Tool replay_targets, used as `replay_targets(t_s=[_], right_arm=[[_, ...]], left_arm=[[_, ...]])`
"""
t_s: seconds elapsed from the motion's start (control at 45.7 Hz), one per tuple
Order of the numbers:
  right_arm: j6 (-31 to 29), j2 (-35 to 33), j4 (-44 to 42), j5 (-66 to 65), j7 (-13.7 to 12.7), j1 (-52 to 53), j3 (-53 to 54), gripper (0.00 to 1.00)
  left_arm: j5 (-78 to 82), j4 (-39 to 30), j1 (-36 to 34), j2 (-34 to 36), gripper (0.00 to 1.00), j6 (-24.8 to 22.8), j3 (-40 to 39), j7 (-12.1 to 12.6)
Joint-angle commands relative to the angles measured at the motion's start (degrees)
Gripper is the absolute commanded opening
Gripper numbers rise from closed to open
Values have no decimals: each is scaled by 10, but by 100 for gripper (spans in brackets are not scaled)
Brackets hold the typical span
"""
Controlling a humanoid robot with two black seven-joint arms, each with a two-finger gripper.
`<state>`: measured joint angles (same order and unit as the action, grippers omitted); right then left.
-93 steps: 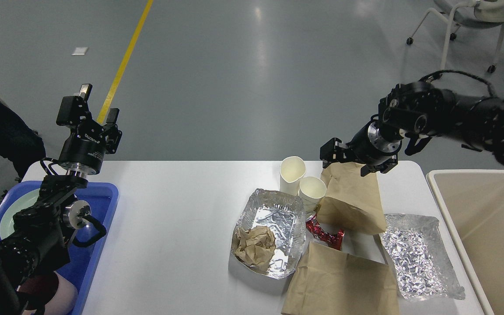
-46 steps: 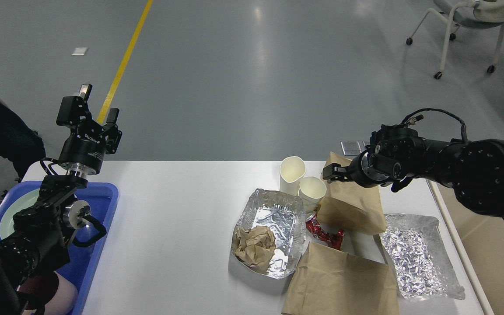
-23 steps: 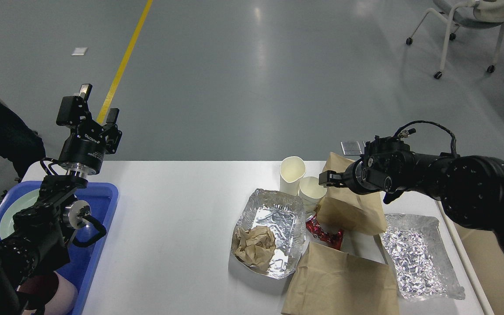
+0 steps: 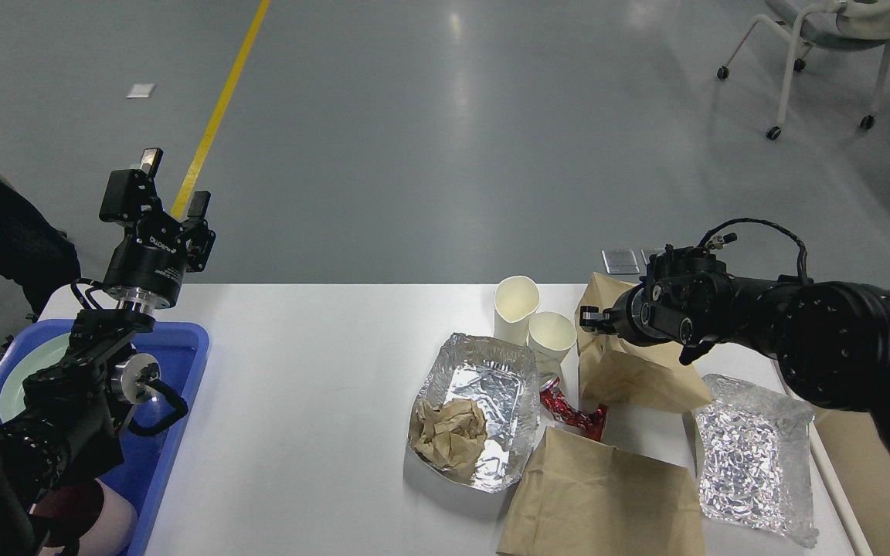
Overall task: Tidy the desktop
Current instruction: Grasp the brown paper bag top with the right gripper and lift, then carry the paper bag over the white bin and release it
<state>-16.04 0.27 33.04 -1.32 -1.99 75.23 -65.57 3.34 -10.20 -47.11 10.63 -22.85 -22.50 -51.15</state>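
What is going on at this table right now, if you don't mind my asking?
A two-armed robot is tidying a white desktop littered with paper bags, cups and foil trays. Its right gripper is at the upper paper bag, gripping it. Its left gripper is raised and open above the blue tray.

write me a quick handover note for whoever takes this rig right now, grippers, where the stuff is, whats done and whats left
Left gripper: open, raised over the blue tray, holding nothing.
Right gripper: at the far paper bag; closed on it, gripping.
On the desktop: two paper cups, foil tray with crumpled paper, red wrapper, near paper bag, foil sheet.
Beige bin at the right.
Done: nothing visibly cleared.
Left: all the litter.
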Motion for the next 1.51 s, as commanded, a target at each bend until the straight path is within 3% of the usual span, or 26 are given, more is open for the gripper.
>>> replay_targets(t_s=[0.0,0.285,0.657,0.788,1.007,1.116,1.335,1.488], right_arm=[[0,-1,0,2,0,1,1,0],[-6,-8,0,3,0,29,2,0],[-17,-86,11,4,1,145,13,0],[-74,-126,26,5,2,201,47,0],[-211,-247,63,4,3,291,191,0],[-246,-276,62,4,3,324,217,0],[-239,-296,50,3,2,316,204,0],[-207,-329,19,4,1,244,200,0]], left_arm=[[0,0,0,0,96,0,0,0],[0,0,0,0,96,1,0,0],[0,0,0,0,96,0,0,0],[0,0,0,0,96,0,0,0],[0,0,0,0,96,0,0,0],[0,0,0,0,96,0,0,0],[0,0,0,0,96,0,0,0],[0,0,0,0,96,0,0,0]])
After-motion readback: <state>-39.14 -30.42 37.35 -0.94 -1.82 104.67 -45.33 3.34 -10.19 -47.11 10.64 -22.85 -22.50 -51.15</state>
